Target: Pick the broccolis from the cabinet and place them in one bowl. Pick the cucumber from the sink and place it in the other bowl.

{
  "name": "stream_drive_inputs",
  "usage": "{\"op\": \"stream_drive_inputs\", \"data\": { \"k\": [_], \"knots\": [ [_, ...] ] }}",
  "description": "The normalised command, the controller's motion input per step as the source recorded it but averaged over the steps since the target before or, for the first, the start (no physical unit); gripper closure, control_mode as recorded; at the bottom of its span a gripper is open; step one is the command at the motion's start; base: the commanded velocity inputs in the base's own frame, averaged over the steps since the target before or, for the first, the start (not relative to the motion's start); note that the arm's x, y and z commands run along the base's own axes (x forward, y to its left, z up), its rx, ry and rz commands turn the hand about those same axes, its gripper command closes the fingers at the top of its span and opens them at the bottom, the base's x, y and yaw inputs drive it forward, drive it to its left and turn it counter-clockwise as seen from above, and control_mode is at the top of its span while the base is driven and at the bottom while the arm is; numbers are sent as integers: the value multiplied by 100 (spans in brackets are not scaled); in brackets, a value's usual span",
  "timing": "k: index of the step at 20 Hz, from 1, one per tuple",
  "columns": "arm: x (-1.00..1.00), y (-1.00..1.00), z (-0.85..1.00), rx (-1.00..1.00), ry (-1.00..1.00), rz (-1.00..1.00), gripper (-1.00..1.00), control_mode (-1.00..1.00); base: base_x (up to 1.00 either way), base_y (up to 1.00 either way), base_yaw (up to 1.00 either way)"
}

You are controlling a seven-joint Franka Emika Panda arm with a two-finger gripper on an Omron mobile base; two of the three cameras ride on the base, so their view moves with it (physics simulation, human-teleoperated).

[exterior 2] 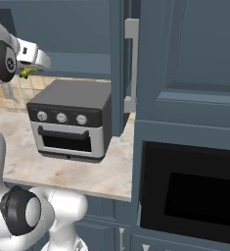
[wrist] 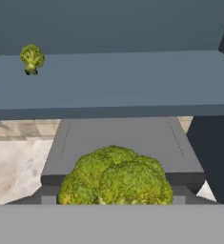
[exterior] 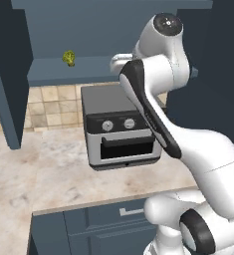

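Observation:
One broccoli (wrist: 116,176) floats close before the hand camera, above the toaster oven, and my gripper (exterior 2: 27,69) is shut on it; its fingers show in front of the floret's lower part. The same broccoli (exterior 2: 24,72) peeks out under the hand at the left of the right base view. A second broccoli (exterior: 68,58) stands upright on the shelf of the open cabinet (exterior: 88,72), also seen as a small floret (wrist: 32,58) on the shelf's far left (wrist: 132,86). My hand is in front of that shelf, just off its edge. The bowls, cucumber and sink are out of view.
A grey toaster oven (exterior: 121,132) with knobs sits on the beige stone counter (exterior: 39,174) right under the hand. An open cabinet door (exterior: 9,74) hangs at the left, another with a bar handle (exterior 2: 131,63) at the right. A black built-in oven (exterior 2: 190,191) fills the lower right.

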Motion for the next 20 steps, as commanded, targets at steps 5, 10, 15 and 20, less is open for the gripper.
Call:
{"op": "stream_drive_inputs", "data": {
  "k": [5,10,15,20],
  "knots": [
    [-84,1,-16,3,16,6,100,-100,0,0,0],
    [-55,0,-61,0,20,3,100,-100,0,0,0],
    [-38,0,-86,0,22,0,100,-100,0,0,0],
    [-40,0,-52,0,18,0,100,-100,0,0,0]
  ]
}}
